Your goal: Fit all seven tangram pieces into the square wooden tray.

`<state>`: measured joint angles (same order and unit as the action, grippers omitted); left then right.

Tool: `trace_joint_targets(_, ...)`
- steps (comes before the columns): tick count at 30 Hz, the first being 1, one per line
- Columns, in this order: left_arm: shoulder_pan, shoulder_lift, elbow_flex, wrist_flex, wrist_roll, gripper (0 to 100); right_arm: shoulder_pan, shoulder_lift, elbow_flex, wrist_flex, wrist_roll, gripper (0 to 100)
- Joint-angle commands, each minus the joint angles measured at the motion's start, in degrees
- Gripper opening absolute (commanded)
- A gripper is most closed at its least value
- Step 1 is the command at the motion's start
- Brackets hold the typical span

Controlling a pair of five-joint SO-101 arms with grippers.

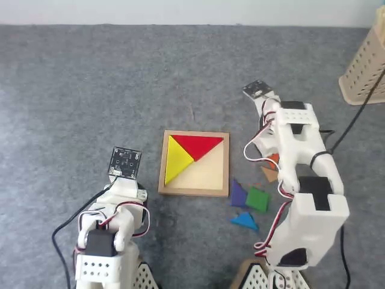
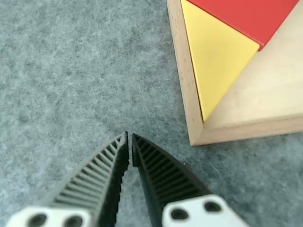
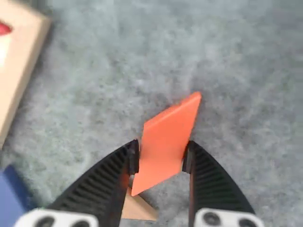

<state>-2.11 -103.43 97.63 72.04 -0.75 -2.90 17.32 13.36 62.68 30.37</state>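
Where the high view is blocked, the right gripper [image 3: 161, 144] pinches the orange parallelogram [image 3: 171, 124].

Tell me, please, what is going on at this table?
The right gripper is shut on the orange piece, beside the tray. The red triangle and the yellow triangle already lie in the tray. The purple piece, green piece, blue piece and tan piece lie on the carpet. The left gripper is shut and empty, near a tray corner.
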Motion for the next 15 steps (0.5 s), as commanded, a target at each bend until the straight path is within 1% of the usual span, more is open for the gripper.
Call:
trace_joint_targets(1, -0.3, -1.2, -1.1, 0.4, 0.4, 1, -0.2, -3.2, -0.2, -1.2, 1.3, 16.2)
trace_joint_targets(6, -0.3, -1.2, -1.1, 0.4, 0.4, 1, -0.3, 0.0, -0.4, -1.2, 1.1, 15.8)
trace_joint_targets(7, -0.3, -1.2, -1.1, 0.4, 0.4, 1, -0.3, 0.4, -0.4, -1.2, 1.0, 14.9)
trace_joint_targets(9, -0.3, -1.2, -1.1, 0.4, 0.4, 1, -0.3, 0.6, -0.4, -0.8, 0.6, 9.5)
trace_joint_targets(12, -0.3, -1.2, -1.1, 0.4, 0.4, 1, -0.3, 0.5, -1.0, -0.7, -4.0, 0.2)
trace_joint_targets(15, -0.3, -1.2, -1.1, 0.4, 0.4, 1, -0.3, 0.4, -3.3, 1.5, -9.6, 1.7)
